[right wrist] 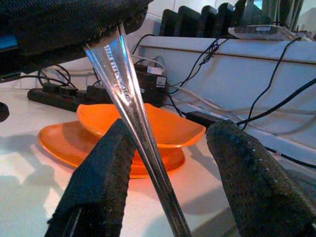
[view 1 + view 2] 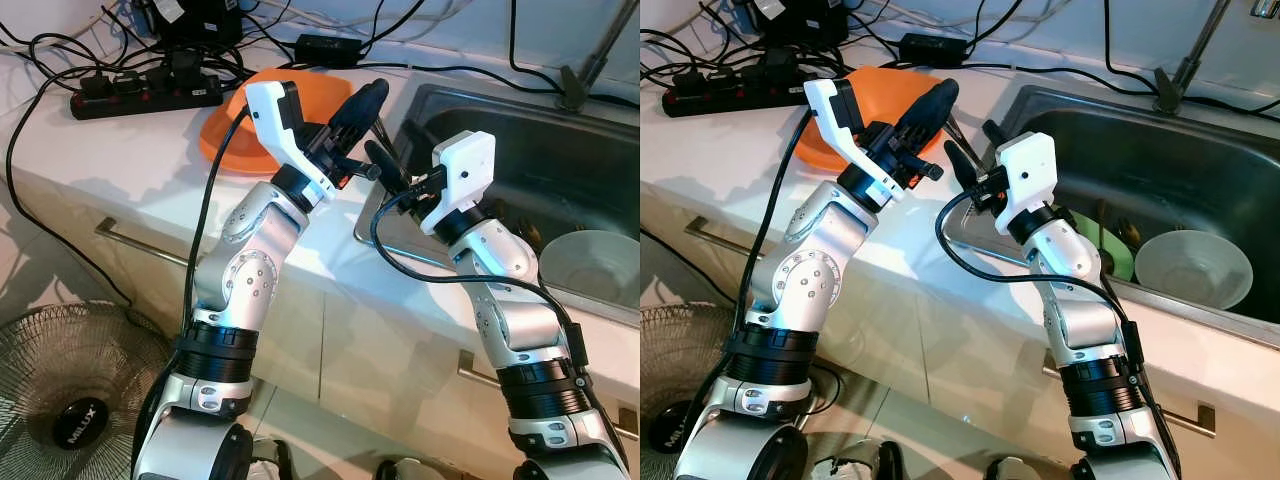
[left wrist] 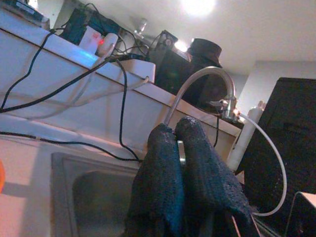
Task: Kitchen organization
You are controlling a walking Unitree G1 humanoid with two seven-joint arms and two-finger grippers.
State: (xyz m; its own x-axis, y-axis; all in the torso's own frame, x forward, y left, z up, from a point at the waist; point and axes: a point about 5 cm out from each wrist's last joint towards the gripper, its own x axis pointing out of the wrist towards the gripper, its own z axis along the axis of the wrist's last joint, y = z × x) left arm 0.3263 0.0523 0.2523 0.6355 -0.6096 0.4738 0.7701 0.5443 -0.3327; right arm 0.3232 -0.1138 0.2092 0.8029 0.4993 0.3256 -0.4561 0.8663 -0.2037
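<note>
Landmark is the sink (image 2: 1200,170), sunk in the white counter (image 2: 130,170).

Left gripper (image 2: 362,105) is raised over the sink's near left corner, fingers pinched tight on a thin metal utensil (image 1: 131,106). In the left wrist view the two fingers (image 3: 197,163) press together with just a sliver of metal between them. In the right wrist view the utensil is a shiny flat handle running down out of the left gripper and cut off at the frame edge, so its working end is hidden; can't tell spoon, fork or knife. In the head views it is barely a thin line between the two grippers.

Right gripper (image 2: 385,160) sits just beside the left one, also at the sink's left corner. Its fingers (image 1: 247,173) are spread apart either side of the handle; one finger looks right against the metal, contact hard to confirm.

Orange plates (image 2: 235,125), a stack of at least two, lie on the counter left of the sink, partly hidden by the left arm. Black power strip (image 2: 145,92) and tangled cables are further left, toward the wall.

Inside the sink: a pale bowl (image 2: 1193,268) at the near right, and something green (image 2: 1110,250) beside it, mostly hidden behind the right arm. Faucet (image 2: 1185,60) base is at the sink's far edge, top cut off.

A fan (image 2: 70,390) stands on the floor below the counter, partly cropped.
</note>
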